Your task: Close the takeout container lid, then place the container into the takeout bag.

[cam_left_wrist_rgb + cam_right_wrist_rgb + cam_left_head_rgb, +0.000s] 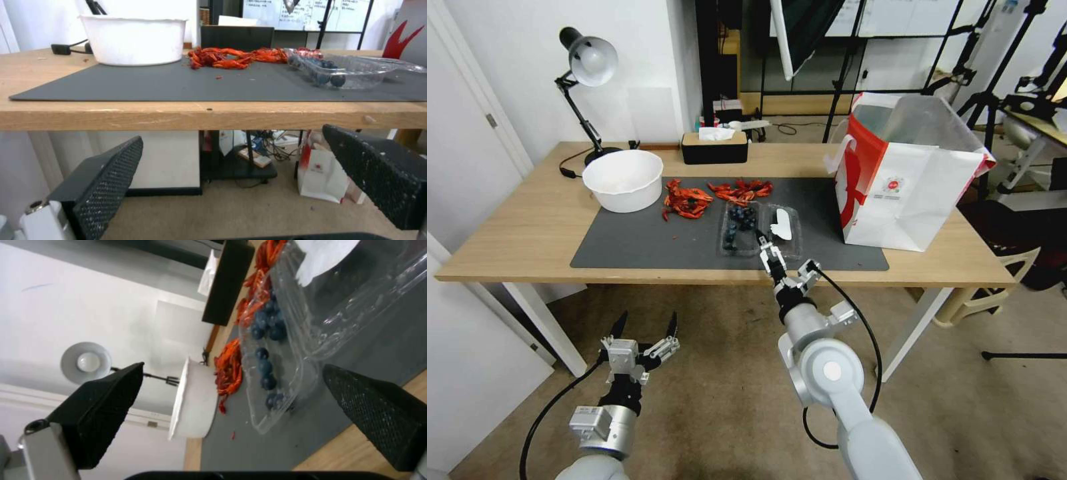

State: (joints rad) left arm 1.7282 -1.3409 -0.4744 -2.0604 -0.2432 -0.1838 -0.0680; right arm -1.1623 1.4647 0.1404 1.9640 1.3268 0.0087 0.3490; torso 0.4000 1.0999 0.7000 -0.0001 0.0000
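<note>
Right gripper (766, 241) reaching in over the near edge of the grey mat (647, 243), fingers spread wide and empty, tips just at the near end of the takeout container (758, 230), about where the two halves hinge. Left gripper (646, 325) parked low, in front of and below the table's near edge, fingers wide apart, nothing held.

Takeout container lying open and flat near the mat's near edge, right of centre: berry half (269, 373) toward the robot's left, the lid (785, 227) with its white oblong sticker toward the right. Takeout bag (904, 177) standing upright at the mat's right end, mouth open upward, well apart from the container. White bowl (624, 179) at the mat's far left corner, red chilli-like pieces (710, 197) strewn between bowl and container, black tissue box (714, 147) along the table's far edge.

Step in hand, by judgement: getting under the lid's free long edge to fold it over the berries. Best done by sliding one fingertip beneath the lid's outer rim, sweeping leftward in an arc about the hinge, then pressing down evenly until the rims seat; thin plastic likely to flex or skid on the mat, so slow, low contact advisable.

Red round logo on the bag's white face with small lines beneath, too small to read. No legible writing on the lid's sticker.
</note>
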